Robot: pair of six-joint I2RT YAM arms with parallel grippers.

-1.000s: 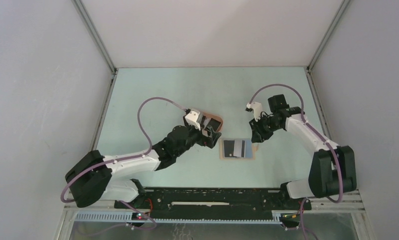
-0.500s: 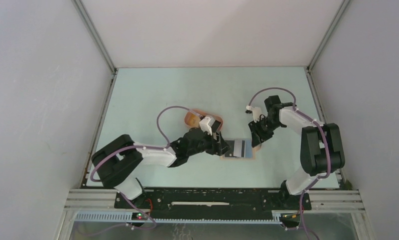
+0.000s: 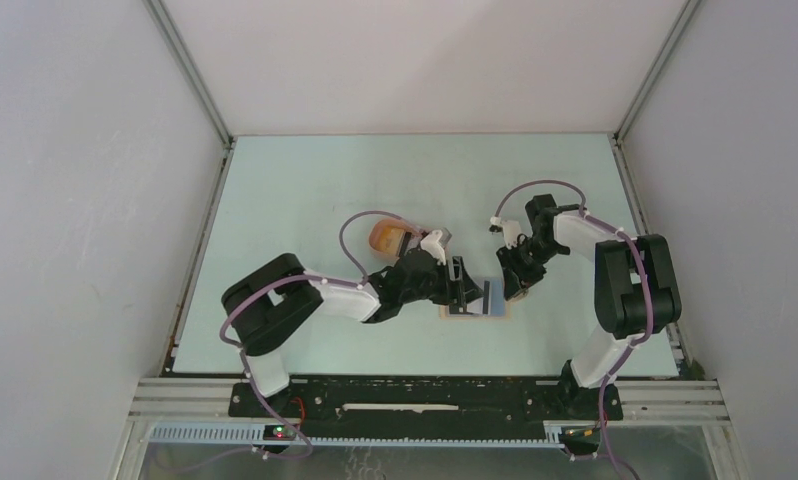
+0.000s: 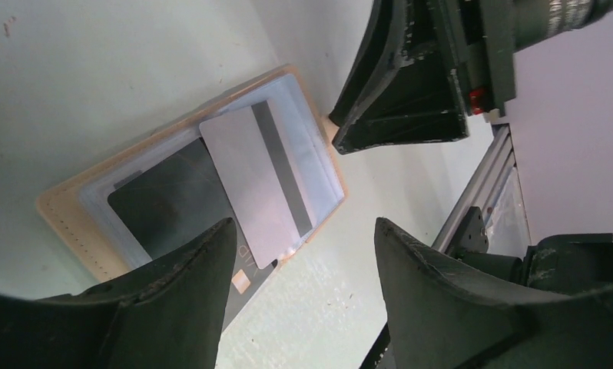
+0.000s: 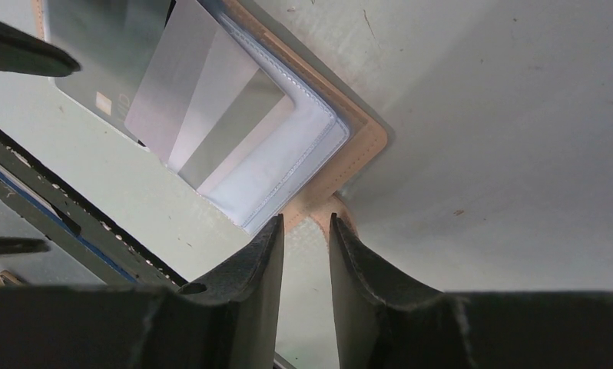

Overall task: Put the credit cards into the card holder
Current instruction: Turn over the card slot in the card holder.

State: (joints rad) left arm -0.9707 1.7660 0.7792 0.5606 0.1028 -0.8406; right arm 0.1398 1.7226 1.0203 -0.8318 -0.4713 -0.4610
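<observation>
Top view: the flat tan folding card holder [image 3: 499, 303] lies open on the worktop [image 3: 375, 180]. Left wrist: the left end effector [image 4: 302, 254], spread, could knock the loose grey striped plastic card [image 4: 269, 188] out. Right wrist: the right end effector [image 5: 305, 223] seems to pinch the holder's tab [image 5: 319, 201], which may slip.

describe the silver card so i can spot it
On the pale green table, near its middle, lies an open tan leather card holder. The silver-grey plastic card sits tilted on its clear sleeves; unlike the black card beside it, it has a dark stripe.
</observation>
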